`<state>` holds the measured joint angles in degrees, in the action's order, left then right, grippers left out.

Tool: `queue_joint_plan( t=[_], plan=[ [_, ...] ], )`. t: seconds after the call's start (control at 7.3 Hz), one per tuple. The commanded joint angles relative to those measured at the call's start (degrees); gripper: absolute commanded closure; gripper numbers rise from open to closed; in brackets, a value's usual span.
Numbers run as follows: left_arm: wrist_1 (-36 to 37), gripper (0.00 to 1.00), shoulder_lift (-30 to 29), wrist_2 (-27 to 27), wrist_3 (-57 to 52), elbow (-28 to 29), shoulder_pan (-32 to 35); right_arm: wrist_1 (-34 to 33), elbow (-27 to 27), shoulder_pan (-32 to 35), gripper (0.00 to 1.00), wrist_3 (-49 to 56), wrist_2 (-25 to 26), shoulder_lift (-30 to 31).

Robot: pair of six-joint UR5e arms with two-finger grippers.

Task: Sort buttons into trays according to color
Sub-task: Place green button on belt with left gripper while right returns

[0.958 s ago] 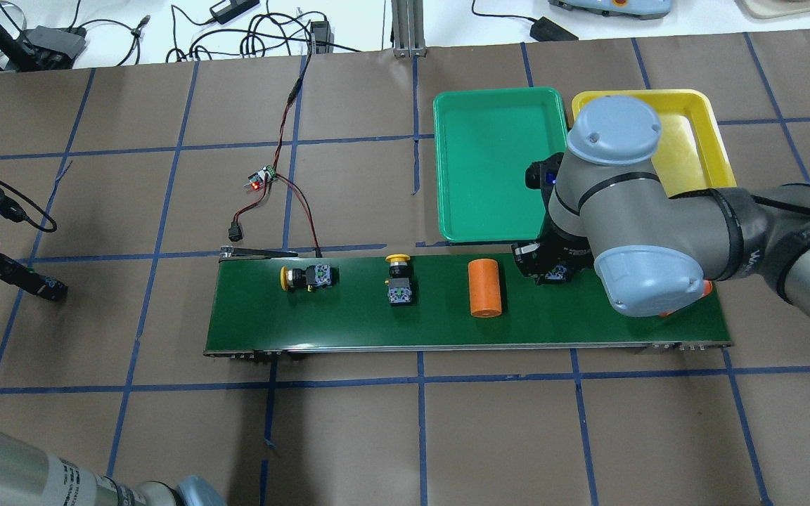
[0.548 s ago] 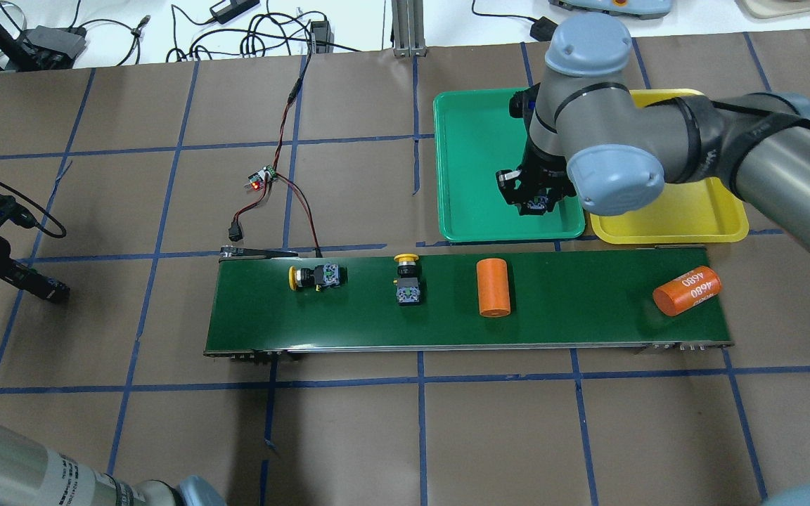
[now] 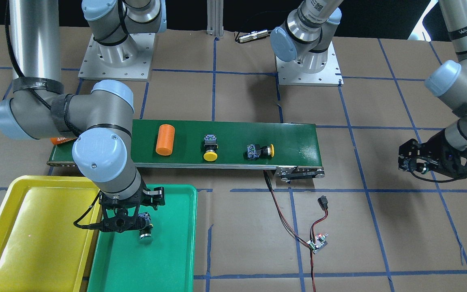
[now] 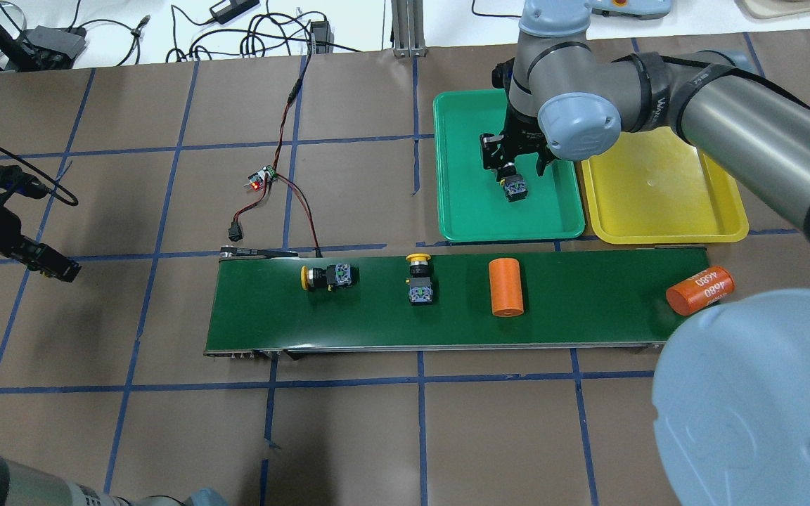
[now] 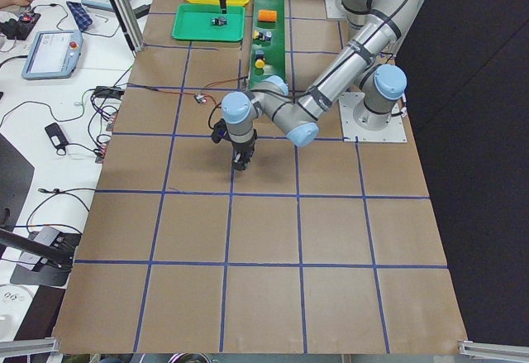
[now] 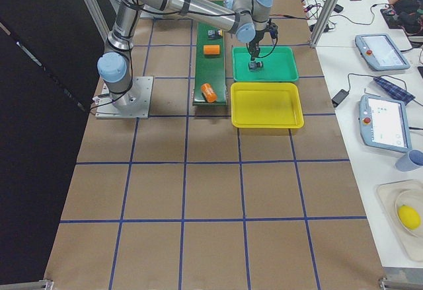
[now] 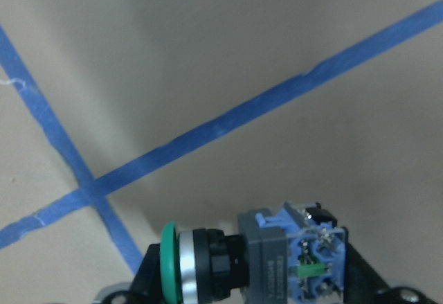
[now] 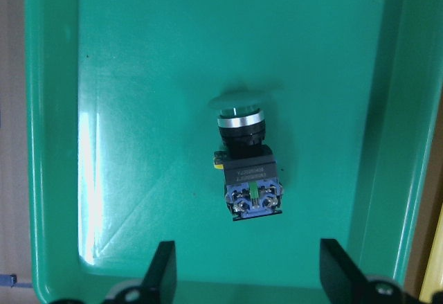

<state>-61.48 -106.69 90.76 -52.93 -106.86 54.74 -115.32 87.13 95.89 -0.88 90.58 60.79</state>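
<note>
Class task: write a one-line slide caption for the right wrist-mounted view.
Green-capped button lying on its side in the green tray, just ahead of the open right gripper.

I read the green tray (image 8: 138, 75) as smooth glossy plastic, glare streaking its 9 o'clock side; the yellow tray (image 4: 658, 190) shines alike. The tray button (image 8: 248, 172) shows a polished metal collar and matt black plastic body, as does the held button (image 7: 208, 266) pinched in my left gripper (image 4: 60, 269). Matt brown paper with blue tape (image 4: 420, 422) covers the table (image 4: 349, 450). The conveyor belt (image 4: 588, 309) looks matt; the orange cylinder (image 4: 506, 287) smooth and dull.
</note>
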Motion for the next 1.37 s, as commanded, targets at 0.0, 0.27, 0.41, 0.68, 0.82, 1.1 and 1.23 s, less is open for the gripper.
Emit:
queue_joint_plan(
  t=[0.0, 0.27, 0.41, 0.68, 0.82, 1.1, 1.23],
  plan=[
    [-5.92, 1.00, 7.96, -2.42, 25.04, -2.98, 14.27, 1.14, 0.23, -0.26, 0.00, 0.00, -0.05, 0.29],
    [-5.67, 1.00, 11.76, -2.52, 45.55, -6.24, 28.52, 1.59, 2.59, -0.78, 0.00, 0.09, 0.04, 4.40],
    [-4.89, 1.00, 11.94, -2.34, 53.55, -7.91, 33.80, 4.46, 4.35, -1.74, 0.00, 1.13, -0.14, 7.82],
    [-4.00, 0.91, 10.55, -2.43, 54.60, -9.50, 36.14, 10.00, 4.89, -2.90, 0.00, 2.02, -0.14, 14.68],
    [-1.04, 0.70, 9.67, -2.34, 54.60, -9.77, 36.06, 13.42, 5.24, -2.55, 0.00, 1.24, -0.05, 18.28],
    [1.18, 0.00, 8.96, -2.43, 54.08, -8.12, 35.79, 13.38, 11.52, -2.46, 0.03, 0.97, 0.13, 22.96],
    [0.49, 0.00, 9.22, -2.17, 53.90, -4.79, 34.49, 10.85, 17.40, -2.46, 0.04, 0.18, -0.22, 24.02]
  ],
)
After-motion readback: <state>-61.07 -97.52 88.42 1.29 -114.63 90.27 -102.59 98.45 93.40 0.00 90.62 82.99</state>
